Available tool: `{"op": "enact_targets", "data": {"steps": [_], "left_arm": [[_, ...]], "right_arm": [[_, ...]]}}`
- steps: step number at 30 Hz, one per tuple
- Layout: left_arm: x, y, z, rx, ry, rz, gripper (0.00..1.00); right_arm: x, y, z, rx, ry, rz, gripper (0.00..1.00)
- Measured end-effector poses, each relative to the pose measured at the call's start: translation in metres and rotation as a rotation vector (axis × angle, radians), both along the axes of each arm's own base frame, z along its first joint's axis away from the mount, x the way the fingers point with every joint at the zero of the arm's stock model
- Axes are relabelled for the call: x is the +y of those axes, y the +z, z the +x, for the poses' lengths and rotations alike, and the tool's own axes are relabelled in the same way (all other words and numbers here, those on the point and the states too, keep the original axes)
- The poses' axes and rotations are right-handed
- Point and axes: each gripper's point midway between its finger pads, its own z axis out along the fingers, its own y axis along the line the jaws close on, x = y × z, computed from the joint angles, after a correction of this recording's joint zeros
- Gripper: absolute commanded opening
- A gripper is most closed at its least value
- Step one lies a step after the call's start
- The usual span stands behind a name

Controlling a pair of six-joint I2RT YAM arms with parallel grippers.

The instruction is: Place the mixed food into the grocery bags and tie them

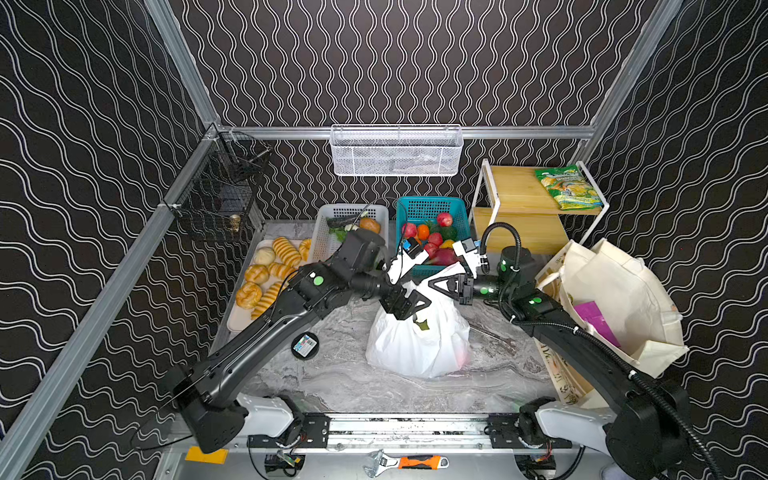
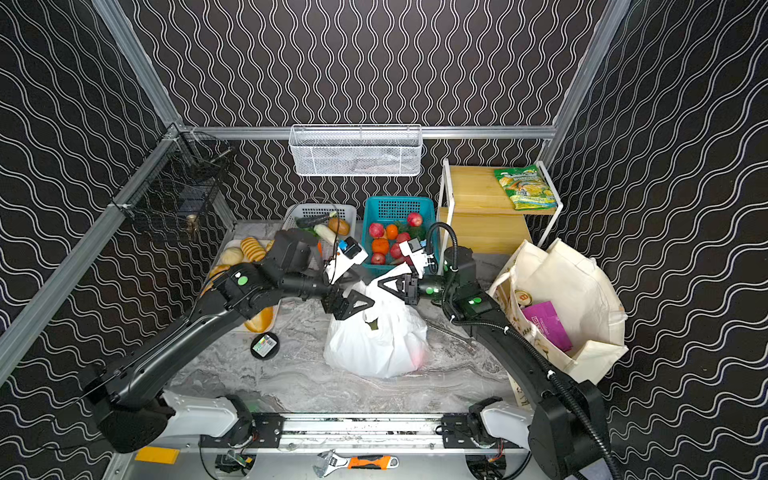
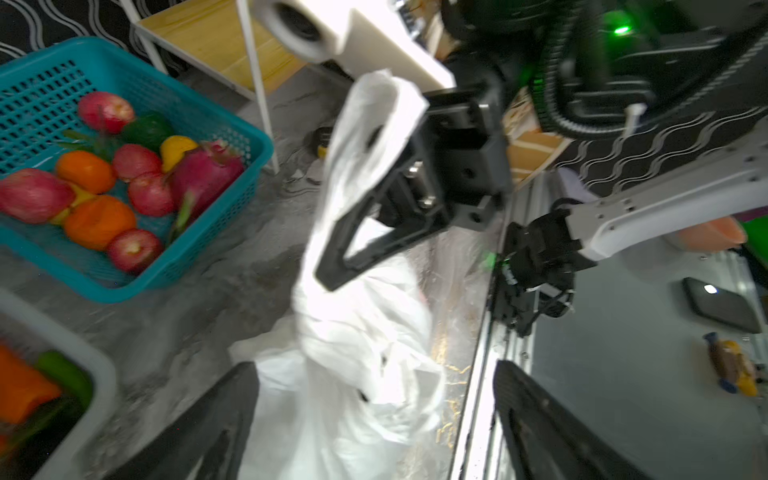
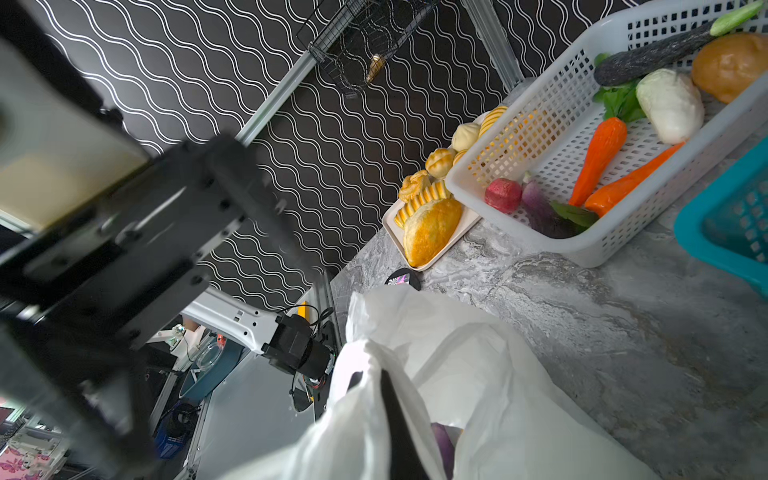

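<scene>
Left arm: I reach from the lower left of the frame toward its centre, wrist bent down.
Left pincer (image 1: 415, 309): it hangs over the gathered top of the bag, jaws spread wide, gripping nothing.
Right arm: I come in from the lower right, forearm about level, pointing left.
Right pincer (image 1: 440, 286): clamped on the twisted loop handle (image 3: 374, 124).
White plastic bag (image 1: 415, 345): frame centre, on the grey marbled tabletop (image 1: 332, 374); thin, crinkly, lumpy.
Canvas tote (image 1: 623, 291): right edge; cream floppy cloth, mouth open, glossy purple packet (image 1: 598, 320) inside.
</scene>
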Motion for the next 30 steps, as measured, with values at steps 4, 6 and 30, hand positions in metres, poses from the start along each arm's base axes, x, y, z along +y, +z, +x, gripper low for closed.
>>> {"op": "enact_targets", "data": {"steps": [4, 6, 30], "left_arm": [[0.001, -0.018, 0.004, 0.029, -0.065, 0.079, 0.99], [0.002, -0.024, 0.004, 0.048, -0.1, 0.087, 0.99], [-0.012, -0.078, 0.027, 0.054, -0.202, 0.23, 0.87]], "right_arm": [[0.0, -0.001, 0.001, -0.004, -0.006, -0.005, 0.09], [-0.001, -0.001, 0.001, -0.009, -0.007, -0.006, 0.08], [-0.004, 0.002, -0.001, -0.024, -0.026, -0.007, 0.09]]}}
